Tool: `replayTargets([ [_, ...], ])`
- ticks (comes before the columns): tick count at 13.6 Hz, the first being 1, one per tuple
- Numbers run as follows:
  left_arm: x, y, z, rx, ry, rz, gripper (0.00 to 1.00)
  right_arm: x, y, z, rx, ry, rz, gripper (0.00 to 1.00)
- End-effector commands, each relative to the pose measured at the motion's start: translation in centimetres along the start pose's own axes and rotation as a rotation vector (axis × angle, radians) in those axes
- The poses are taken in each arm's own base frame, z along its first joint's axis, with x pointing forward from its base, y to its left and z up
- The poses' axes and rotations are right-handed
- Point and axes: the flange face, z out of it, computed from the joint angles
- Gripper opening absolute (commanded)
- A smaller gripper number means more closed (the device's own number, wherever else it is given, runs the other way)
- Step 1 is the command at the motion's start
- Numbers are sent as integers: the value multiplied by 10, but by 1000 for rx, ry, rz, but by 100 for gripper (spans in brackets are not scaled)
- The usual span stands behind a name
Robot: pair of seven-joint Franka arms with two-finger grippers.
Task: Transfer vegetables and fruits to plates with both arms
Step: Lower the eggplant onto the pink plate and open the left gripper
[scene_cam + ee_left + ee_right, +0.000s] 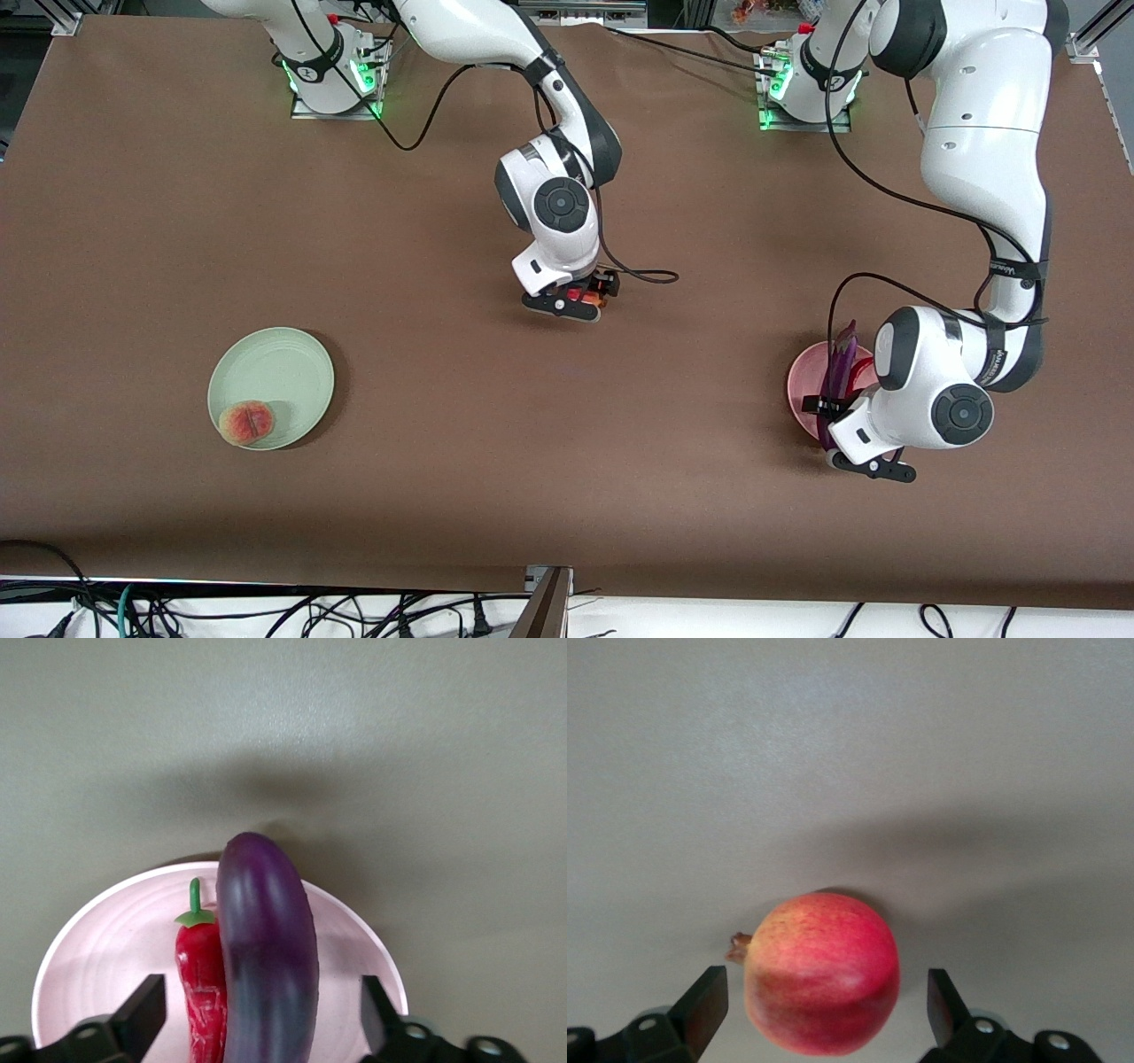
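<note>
The purple eggplant (266, 948) and the red chili pepper (202, 983) lie side by side on the pink plate (106, 948). My left gripper (261, 1014) is open just above them, one finger on each side, touching neither. In the front view it (828, 412) is over the pink plate (802, 381), with the eggplant (837, 359) showing. The round red fruit (824, 974) sits on the bare table. My right gripper (822, 1005) is open around it with gaps on both sides; in the front view it (589, 297) is at mid-table. The peach (248, 423) lies on the green plate (283, 363).
The brown table (567, 461) stretches between the two plates. A black cable (651, 276) trails on the table beside the right gripper. Both arm bases (332, 80) stand along the table's edge farthest from the front camera.
</note>
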Motion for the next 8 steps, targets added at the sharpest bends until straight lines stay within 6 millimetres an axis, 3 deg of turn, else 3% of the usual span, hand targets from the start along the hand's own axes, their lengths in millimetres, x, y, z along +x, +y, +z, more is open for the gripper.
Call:
replayTargets([
  [1,-4,5,-25,5,-15,19,100,-11,-6,10,-13,28,5,99],
  [3,-8,-4,-53,7,12,20,100,-16,-8,17,-24,27,-5,99],
  [6,-35,-6,-142,22,32,36,100,-16,-7,24,-30,34,-9,97],
  [8,-65,-3,-202,21,21,56,100,-16,-7,25,-29,36,-13,47],
])
